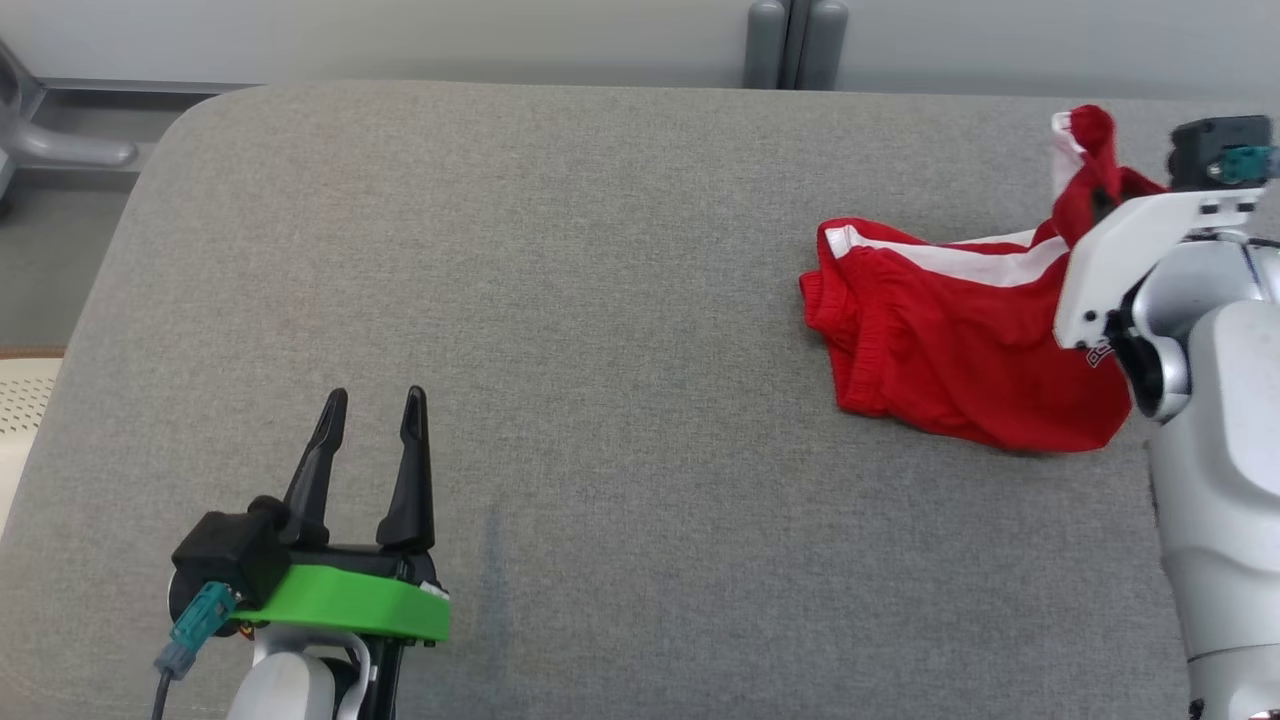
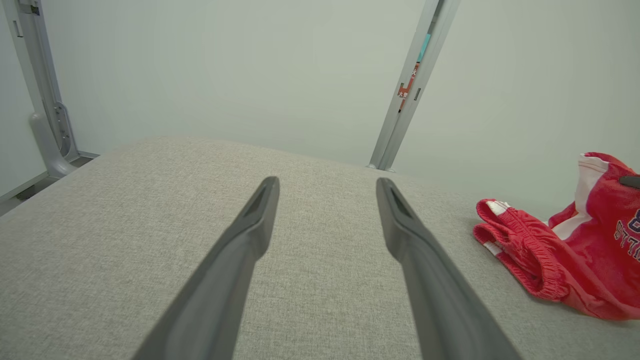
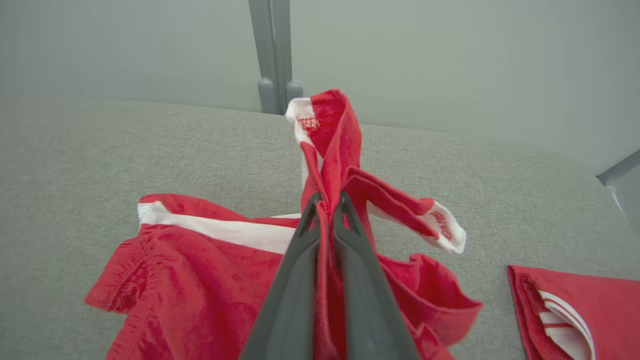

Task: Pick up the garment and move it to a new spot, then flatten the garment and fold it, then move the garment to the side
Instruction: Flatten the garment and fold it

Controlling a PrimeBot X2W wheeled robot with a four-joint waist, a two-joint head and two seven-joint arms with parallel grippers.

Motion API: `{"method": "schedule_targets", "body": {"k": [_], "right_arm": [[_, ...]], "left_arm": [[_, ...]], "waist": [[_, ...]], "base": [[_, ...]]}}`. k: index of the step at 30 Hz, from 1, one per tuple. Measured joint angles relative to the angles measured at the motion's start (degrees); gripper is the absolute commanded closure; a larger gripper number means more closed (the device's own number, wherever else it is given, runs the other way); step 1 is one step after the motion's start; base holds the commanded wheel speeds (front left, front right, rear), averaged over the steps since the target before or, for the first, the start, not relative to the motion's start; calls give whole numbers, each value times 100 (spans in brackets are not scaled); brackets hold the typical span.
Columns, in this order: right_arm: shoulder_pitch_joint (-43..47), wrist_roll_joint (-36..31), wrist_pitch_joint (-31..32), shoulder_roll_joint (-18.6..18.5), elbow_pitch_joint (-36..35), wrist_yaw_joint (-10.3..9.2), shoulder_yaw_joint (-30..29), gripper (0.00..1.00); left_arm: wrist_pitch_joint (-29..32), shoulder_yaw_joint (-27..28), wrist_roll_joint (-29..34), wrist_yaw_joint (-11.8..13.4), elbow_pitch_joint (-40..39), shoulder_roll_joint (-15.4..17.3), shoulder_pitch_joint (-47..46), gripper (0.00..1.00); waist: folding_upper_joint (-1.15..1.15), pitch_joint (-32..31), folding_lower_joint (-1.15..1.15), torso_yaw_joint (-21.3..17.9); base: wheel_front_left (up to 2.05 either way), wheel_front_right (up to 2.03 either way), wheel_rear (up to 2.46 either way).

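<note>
Grey surface [image 1: 600,300] lies bare left of the garment [image 1: 950,340]; folded red cloth [image 3: 575,295] beside it.

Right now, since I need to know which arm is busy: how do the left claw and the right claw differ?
The left claw is open, fingers spread apart; the right claw is shut. The left claw holds nothing; the right claw pinches a raised bunch of the red shorts. The left claw is over bare grey padding, apart from the shorts; the right claw is at them. Both have two long dark fingers.
</note>
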Motion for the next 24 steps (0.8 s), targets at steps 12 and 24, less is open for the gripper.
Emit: {"method": "schedule_targets", "body": {"k": [12, 24], "right_arm": [[-77, 271, 1043, 379, 92, 0, 1261, 100], [-112, 1279, 1339, 452, 169, -1, 2006, 0]], "left_arm": [[0, -97, -140, 0, 13, -23, -40, 0], [0, -26, -185, 0, 46, -88, -82, 0]], "waist": [[0, 61, 0, 346], [0, 187, 0, 593]], "base": [[0, 0, 0], [0, 0, 0]]}}
